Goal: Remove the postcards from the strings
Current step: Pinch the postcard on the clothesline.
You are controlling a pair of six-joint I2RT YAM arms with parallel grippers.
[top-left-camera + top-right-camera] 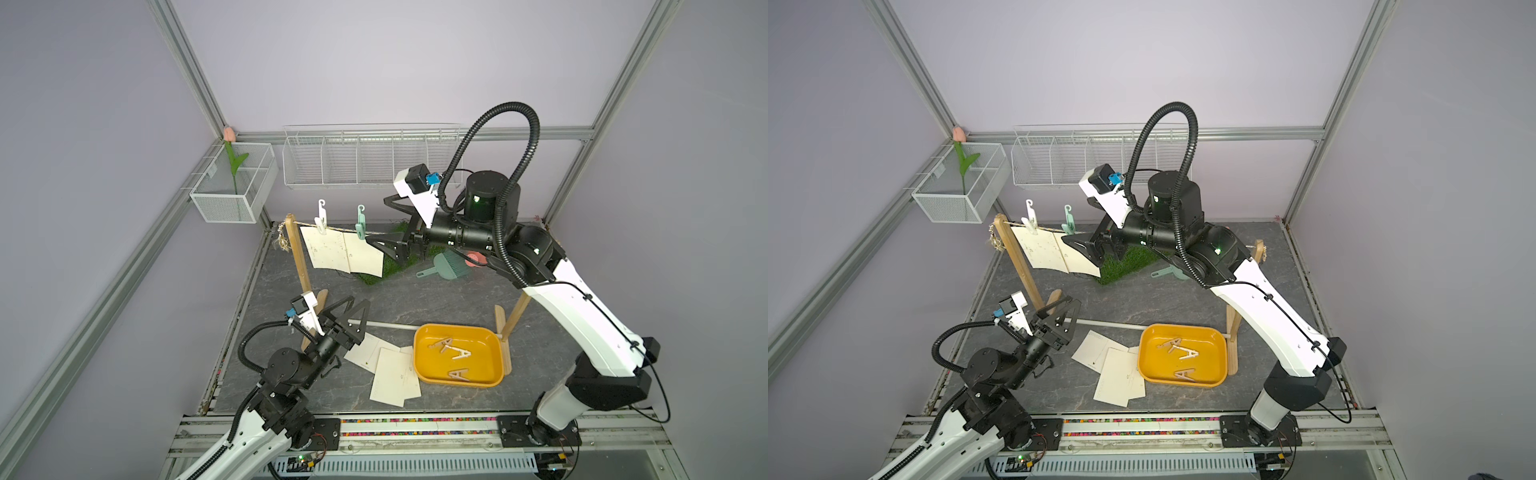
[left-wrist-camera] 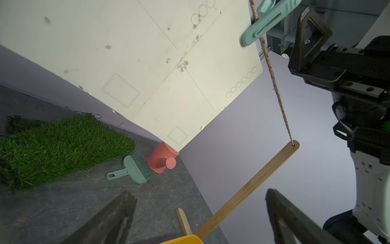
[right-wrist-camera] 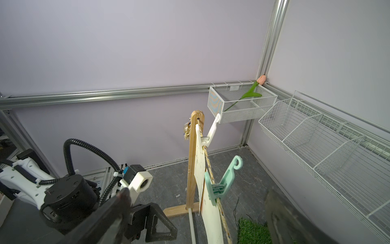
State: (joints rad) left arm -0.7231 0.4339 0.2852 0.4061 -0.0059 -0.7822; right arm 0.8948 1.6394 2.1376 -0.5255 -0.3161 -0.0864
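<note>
Now left gripper (image 1: 358,300) agape, empty; right gripper (image 1: 376,220) spread near hanging postcards (image 1: 328,253).

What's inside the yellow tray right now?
Three pale clothespins lie in the yellow tray; postcards lie outside beside it. The tray floor under the pins is bare.

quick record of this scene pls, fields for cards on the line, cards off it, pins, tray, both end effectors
hanging postcards: two, side by side on the string
pins: white clothespin on one, teal clothespin on the other
loose postcards: three, overlapping on the table beside the yellow tray
tray contents: three beige clothespins
left end effector: open, empty, low near the loose postcards
right end effector: open, empty, at the string by the teal clothespin
</note>
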